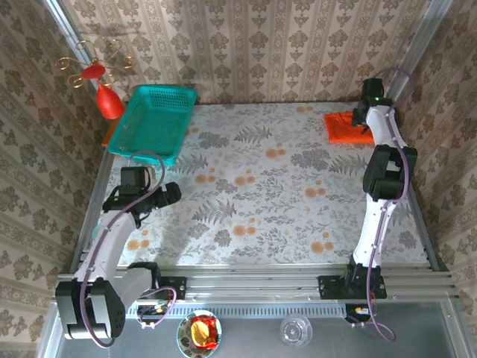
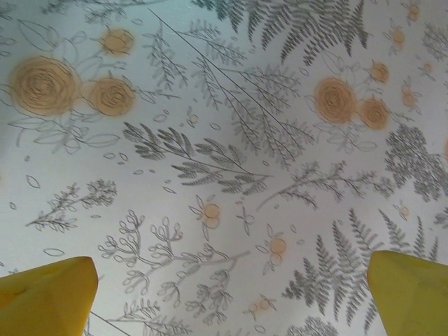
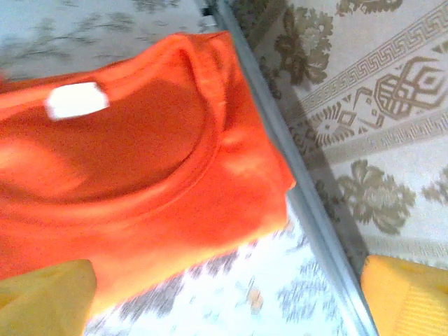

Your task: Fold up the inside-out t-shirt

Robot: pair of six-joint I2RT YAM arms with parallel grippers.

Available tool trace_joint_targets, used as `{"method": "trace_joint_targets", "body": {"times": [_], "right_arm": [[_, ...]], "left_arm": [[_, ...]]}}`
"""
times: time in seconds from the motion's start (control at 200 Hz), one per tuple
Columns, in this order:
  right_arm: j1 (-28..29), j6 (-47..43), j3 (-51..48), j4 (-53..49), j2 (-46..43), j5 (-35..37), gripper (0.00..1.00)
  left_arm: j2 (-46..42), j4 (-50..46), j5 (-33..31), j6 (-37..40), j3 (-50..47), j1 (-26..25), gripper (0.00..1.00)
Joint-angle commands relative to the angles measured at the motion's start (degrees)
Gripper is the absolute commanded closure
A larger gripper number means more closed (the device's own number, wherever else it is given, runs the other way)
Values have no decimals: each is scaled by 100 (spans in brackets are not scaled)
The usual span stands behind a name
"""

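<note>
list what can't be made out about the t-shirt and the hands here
- Top view: the right arm covers one side of the t-shirt, which is too small to count its folds.
- Right wrist view: the t-shirt is blurred and cut off by the left edge; the white tag cannot be read.
- Wrist views: the bottom edge cuts off the right hand and left hand behind their fingertips.

One camera looked down from behind me over the tabletop (image 1: 261, 186); both wrist cameras faced it closely, the right sharing its far right corner.
</note>
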Motion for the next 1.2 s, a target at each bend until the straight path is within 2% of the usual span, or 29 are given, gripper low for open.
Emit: {"method": "trace_joint_targets", "body": {"times": [0.0,0.215,0.47,0.75,0.885,1.09,1.195], "right_arm": [[262,550,-959,422,-966,-128,0],[808,686,-3614,1657,-2506,-351,1],[896,859,-5850,2709,-3572,-747,4],[931,691,-7759,4773,-4416,-1172,4],[981,582,-8418,5900,-4744,-1614,4],[1072,436,-9176,6892,-5435,-1361,4],[1064,221,-9544,7686,-5504,-1400,3]], "left_arm": [[-194,595,-606,-26,-163,48,0],[-292,1503,-1495,275,-598,15,0],[-216,2974,-1978,1067,-1150,-33,0],[621,5375,-1403,2171,-1845,63,0],[1040,6510,-838,2052,-2159,303,0],[1908,8227,-178,2082,-2288,463,0],[2192,8271,-201,2133,-2133,492,0]]}}
